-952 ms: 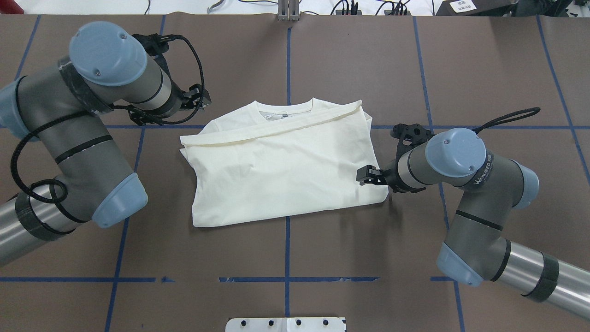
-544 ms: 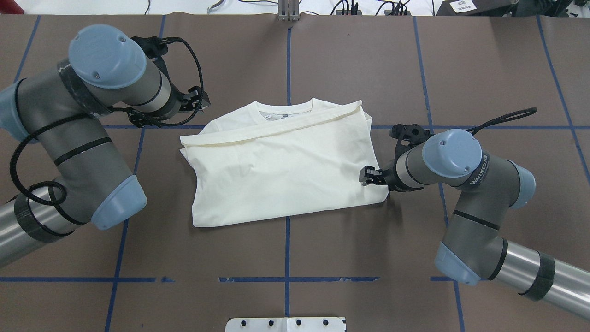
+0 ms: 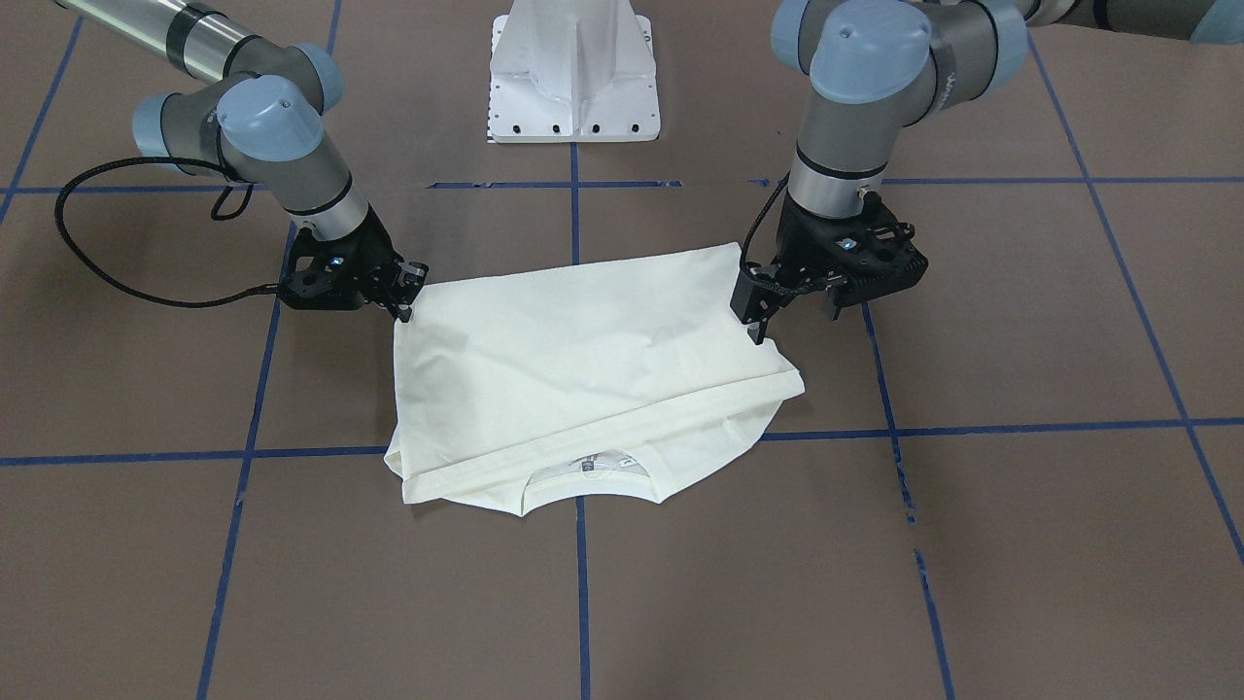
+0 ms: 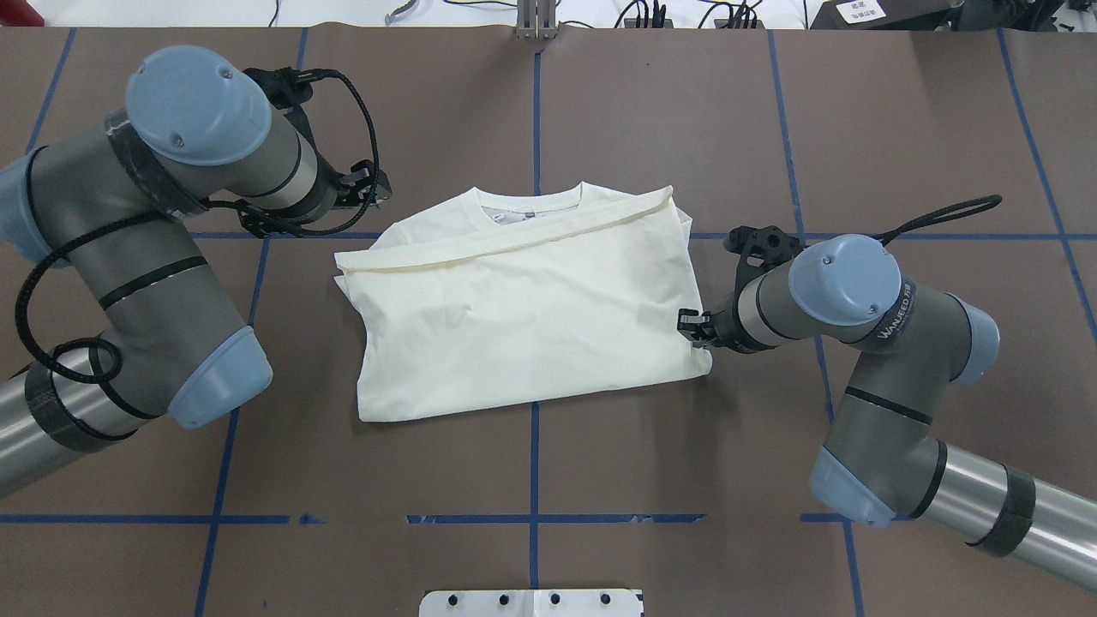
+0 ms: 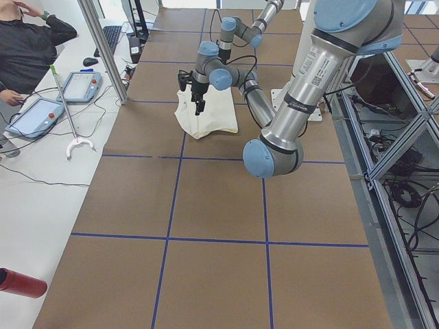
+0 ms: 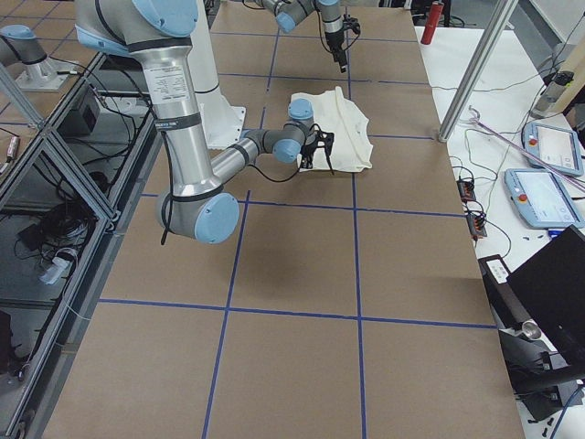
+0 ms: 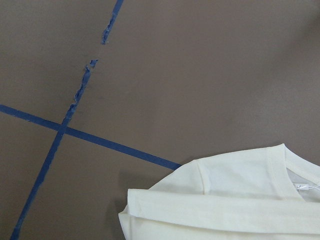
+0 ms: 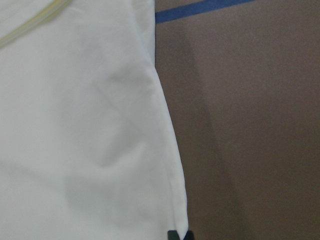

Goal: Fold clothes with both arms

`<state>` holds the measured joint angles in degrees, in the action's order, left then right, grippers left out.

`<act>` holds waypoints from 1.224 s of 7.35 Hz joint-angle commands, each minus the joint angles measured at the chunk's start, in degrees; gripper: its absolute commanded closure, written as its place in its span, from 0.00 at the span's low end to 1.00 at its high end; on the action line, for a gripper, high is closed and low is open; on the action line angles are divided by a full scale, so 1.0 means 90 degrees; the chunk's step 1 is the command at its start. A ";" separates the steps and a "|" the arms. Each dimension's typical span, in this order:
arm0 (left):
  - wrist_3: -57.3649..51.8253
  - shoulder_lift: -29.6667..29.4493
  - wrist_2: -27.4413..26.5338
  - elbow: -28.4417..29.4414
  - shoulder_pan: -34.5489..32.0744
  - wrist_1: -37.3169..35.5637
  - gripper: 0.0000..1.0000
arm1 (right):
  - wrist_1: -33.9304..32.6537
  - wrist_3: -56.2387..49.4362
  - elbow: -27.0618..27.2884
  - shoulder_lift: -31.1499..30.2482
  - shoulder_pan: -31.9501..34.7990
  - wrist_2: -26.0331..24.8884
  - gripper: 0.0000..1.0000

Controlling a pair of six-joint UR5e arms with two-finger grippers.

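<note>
The cream-white shirt (image 4: 523, 308) lies folded flat mid-table, with its neck at the far edge and its print hidden. It also shows in the front view (image 3: 583, 360). My left gripper (image 4: 370, 185) hovers open and empty just beyond the shirt's far-left shoulder, and its jaws stand apart in the front view (image 3: 795, 321). My right gripper (image 4: 687, 326) is low at the shirt's right edge near the near corner. In the right wrist view its fingertips (image 8: 172, 235) sit close together at the cloth's edge (image 8: 165, 150). I cannot tell whether cloth is between them.
Blue tape lines (image 4: 533, 103) cross the brown table. The white pedestal base (image 3: 573, 78) stands at the robot's side. An operator (image 5: 27, 41) and two tablets sit at a side bench in the left exterior view.
My right gripper has stayed at the shirt's right edge and closed its fingers there. The left arm has barely shifted. The shirt's near-right corner has drawn in slightly; the rest has not moved.
</note>
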<state>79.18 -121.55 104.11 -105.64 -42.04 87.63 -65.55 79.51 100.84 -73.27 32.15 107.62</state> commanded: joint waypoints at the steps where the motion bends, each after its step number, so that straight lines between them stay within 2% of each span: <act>1: 0.0021 -0.0020 0.0014 0.0000 0.0003 0.0010 0.00 | -0.0002 0.0004 0.0723 -0.0517 0.0022 0.0141 1.00; 2: 0.0021 -0.0030 0.0014 -0.0010 0.0003 0.0010 0.00 | -0.0002 0.0013 0.1512 -0.1227 -0.0307 0.0123 1.00; 4: 0.0040 -0.0021 0.0005 -0.0136 0.0062 0.0000 0.00 | 0.0018 0.0091 0.2784 -0.2829 -0.1544 -0.0023 1.00; 6: 0.0215 -0.0020 0.0005 -0.0244 0.0208 0.0000 0.00 | 0.0037 0.0256 0.3062 -0.3770 -0.2960 -0.0432 1.00; 7: 0.0294 -0.0040 -0.0015 -0.0254 0.0315 0.0000 0.00 | 0.0057 0.0644 0.3082 -0.3783 -0.3247 -0.0444 0.73; 8: 0.0420 -0.0040 -0.0015 -0.0283 0.0480 0.0019 0.00 | 0.0076 0.0668 0.3218 -0.3744 -0.3260 -0.0473 0.01; 9: 0.0673 -0.0059 -0.0034 -0.0303 0.0743 0.0048 0.00 | 0.0076 0.0668 0.3364 -0.3531 -0.3047 -0.0570 0.00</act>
<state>83.04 -121.93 103.95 -108.12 -37.75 87.81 -64.95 84.97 129.63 -106.34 4.02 103.34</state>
